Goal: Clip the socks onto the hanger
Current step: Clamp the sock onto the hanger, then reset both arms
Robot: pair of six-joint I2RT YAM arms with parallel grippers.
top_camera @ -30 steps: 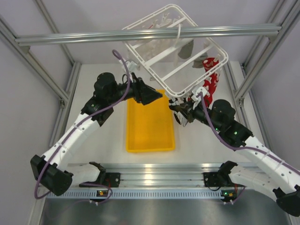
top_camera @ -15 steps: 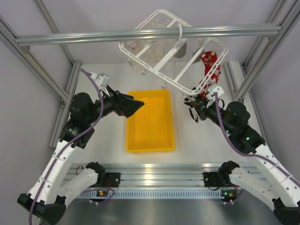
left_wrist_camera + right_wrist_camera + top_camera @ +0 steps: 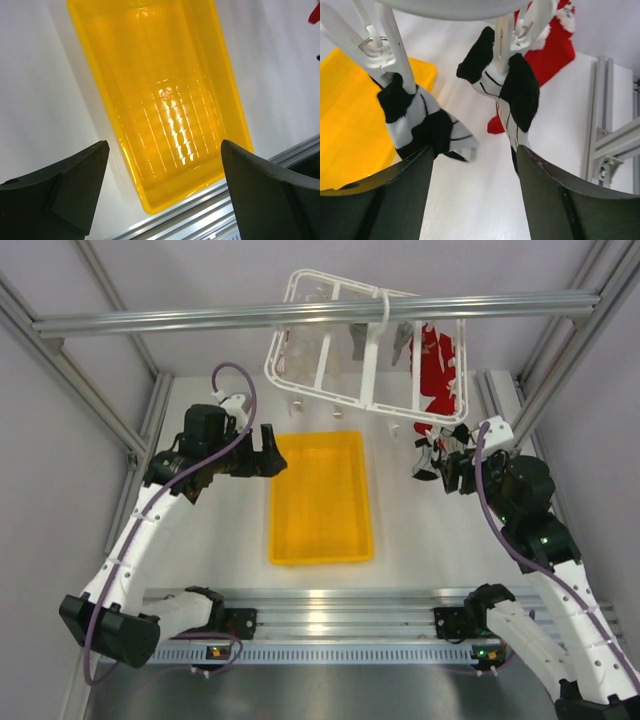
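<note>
Two striped socks (image 3: 512, 95) hang from clips (image 3: 370, 45) at the right end of the hanger (image 3: 368, 360), next to a red sock (image 3: 437, 370). The right hand (image 3: 475, 150) sits under them, spread and pinching nothing. The left hand (image 3: 164, 145), left of the hanger over the yellow tray (image 3: 320, 540), is spread and empty. The socks look soft, light and floppy, so pinch one near its top edge.

1. Your left arm (image 3: 135, 540), left of the yellow tray (image 3: 320, 510), and your right arm (image 3: 585, 615), right of it, have white link shells with black joint housings.
2. A purple cable trails along each arm.
3. Rows of small dark dots line the white links.
4. The left gripper (image 3: 163, 146) and right gripper (image 3: 475, 150) carry broad, dark, matte, wedge-shaped fingers (image 3: 60, 192).
5. Green lights glow on the right arm's black joints.
</note>
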